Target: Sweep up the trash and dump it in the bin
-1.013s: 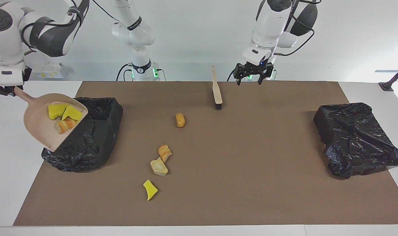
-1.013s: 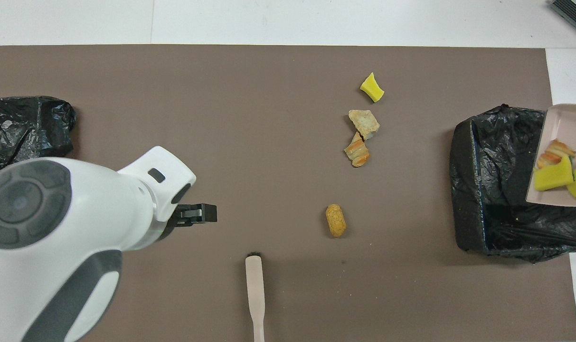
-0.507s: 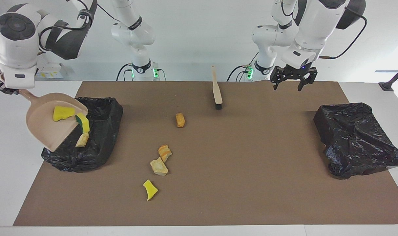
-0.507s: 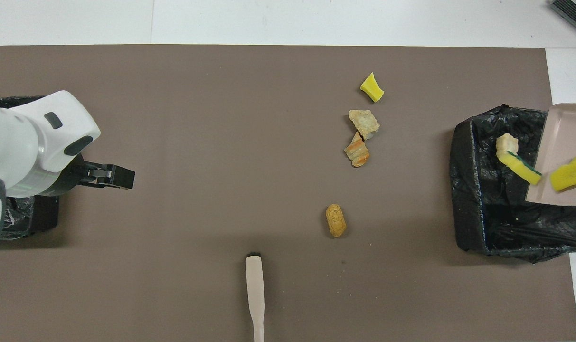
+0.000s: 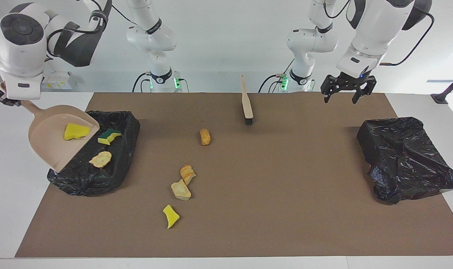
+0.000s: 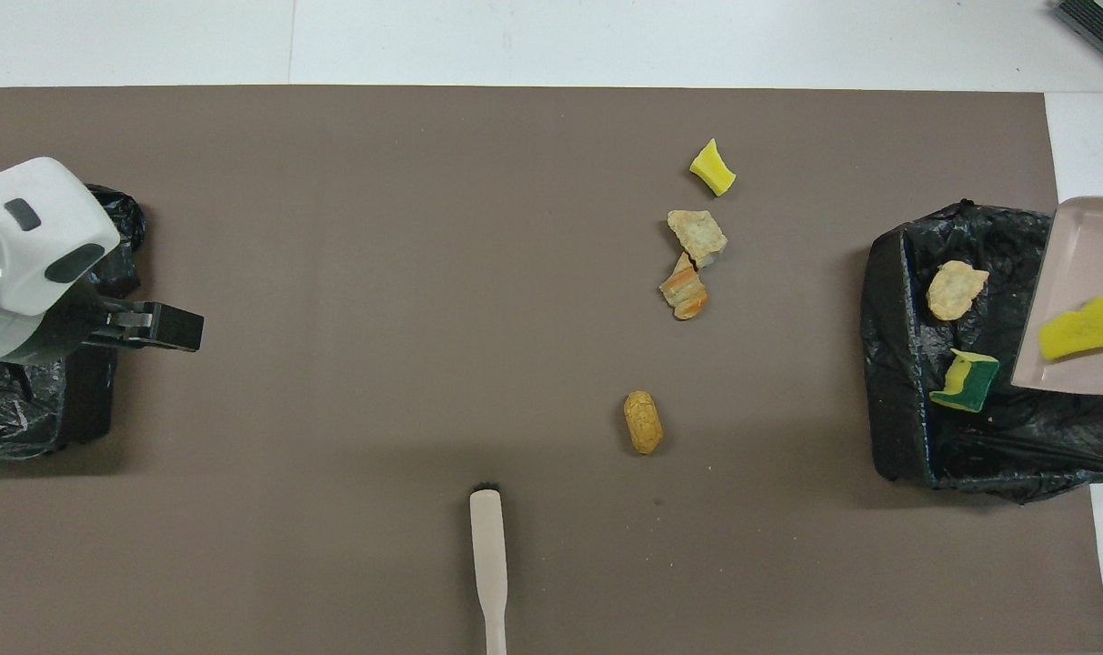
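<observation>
My right gripper [image 5: 8, 101] is shut on the handle of the beige dustpan [image 5: 49, 147], which tilts over the black-lined bin [image 5: 85, 186] at the right arm's end. One yellow sponge piece [image 5: 76, 131] lies in the pan. A green-backed sponge [image 5: 108, 136] and a tan lump [image 5: 100, 159] lie in the bin. Loose trash on the brown mat: an orange lump [image 5: 205, 136], a striped lump [image 5: 188, 173], a tan lump [image 5: 180, 190] and a yellow sponge piece [image 5: 170, 216]. My left gripper [image 5: 343, 95] hangs open and empty over the mat.
The beige brush [image 5: 246, 101] lies on the mat near the robots, bristles toward the trash. A second black-bagged bin [image 5: 405, 157] stands at the left arm's end, with my left gripper [image 6: 165, 327] in the air beside it.
The dustpan tipped further, and the green-backed sponge and the tan lump slid out into the bin. My left arm swung from beside the brush toward its own end of the table.
</observation>
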Tool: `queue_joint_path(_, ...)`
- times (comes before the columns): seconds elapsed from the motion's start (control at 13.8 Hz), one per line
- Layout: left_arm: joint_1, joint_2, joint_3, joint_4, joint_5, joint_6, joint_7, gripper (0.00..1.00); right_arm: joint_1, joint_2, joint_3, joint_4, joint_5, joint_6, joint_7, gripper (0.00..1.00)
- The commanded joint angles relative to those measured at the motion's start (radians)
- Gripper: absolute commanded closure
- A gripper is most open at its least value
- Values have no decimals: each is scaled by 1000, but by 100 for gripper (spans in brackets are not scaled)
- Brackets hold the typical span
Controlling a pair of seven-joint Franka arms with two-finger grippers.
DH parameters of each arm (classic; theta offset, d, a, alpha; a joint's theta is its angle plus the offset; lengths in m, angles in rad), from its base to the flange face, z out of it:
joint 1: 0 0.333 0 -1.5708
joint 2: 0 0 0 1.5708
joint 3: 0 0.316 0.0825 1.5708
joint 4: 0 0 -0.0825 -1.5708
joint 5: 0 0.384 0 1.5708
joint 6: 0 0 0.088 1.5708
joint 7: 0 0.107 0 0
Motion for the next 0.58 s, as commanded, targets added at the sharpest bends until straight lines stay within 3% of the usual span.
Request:
queue_joint_path(0.0,39,42,-6,60,-8,-16,14,0,65,-25,4,-28,-111,-19,42,100)
queue_joint_path(0.14,45,76,-6,118,-11,-23,14,0,116,-29,5,-29,-179,-85,70,100)
queue_joint_path(0.51,59,78,-9,120,9,-27,60,0,112,-25,8,-22,-183,-75,-28,100)
